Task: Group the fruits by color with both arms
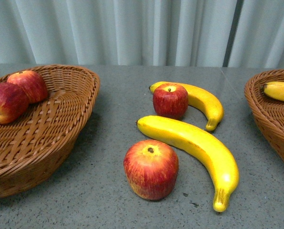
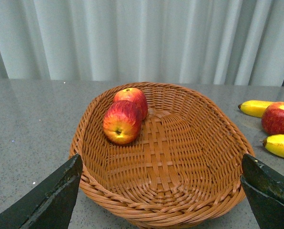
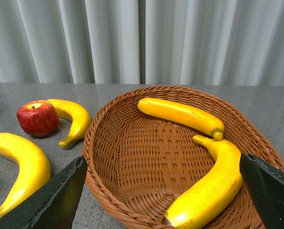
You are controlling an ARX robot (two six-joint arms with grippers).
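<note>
On the table between the baskets lie a near red apple (image 1: 151, 169), a far red apple (image 1: 170, 100), a long banana (image 1: 194, 145) and a curved banana (image 1: 204, 101) behind the far apple. Two more apples (image 1: 7, 101) (image 1: 30, 85) rest in the left wicker basket (image 1: 61, 138). My left gripper (image 2: 161, 164) hangs open over that basket's near rim, with nothing between its fingers (image 2: 51, 200). Just as open and empty, my right gripper (image 3: 162, 164) hovers over the right basket (image 3: 127, 162), which holds two bananas (image 3: 180, 114) (image 3: 211, 186). Neither arm shows in the front view.
The grey tabletop (image 1: 99, 200) ends at a pale pleated curtain (image 1: 132, 28). The right basket (image 1: 270, 114) is cut by the front view's edge, with one banana (image 1: 280, 91) showing inside it.
</note>
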